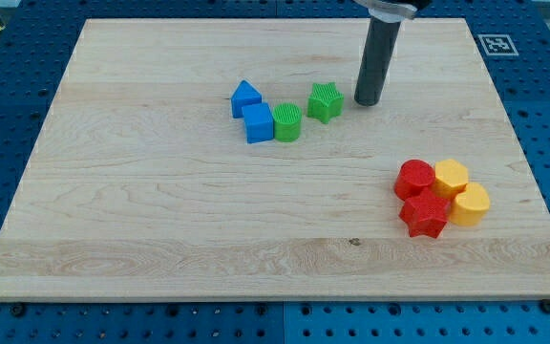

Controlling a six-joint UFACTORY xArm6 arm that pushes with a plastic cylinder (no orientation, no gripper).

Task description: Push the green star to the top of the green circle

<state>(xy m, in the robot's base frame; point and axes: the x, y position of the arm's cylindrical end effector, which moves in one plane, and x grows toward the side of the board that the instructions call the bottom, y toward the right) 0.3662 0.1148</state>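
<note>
The green star (325,101) lies on the wooden board, up and to the right of the green circle (287,122), with a small gap between them. My tip (368,100) stands just to the right of the green star, a short gap away. The dark rod rises from it to the view's top.
A blue triangle-like block (245,97) and a blue cube (258,123) sit touching the green circle's left side. At the right a cluster holds a red circle (414,179), a red star (424,214) and two yellow blocks (452,177) (470,204). The board's edge (275,299) borders a blue perforated table.
</note>
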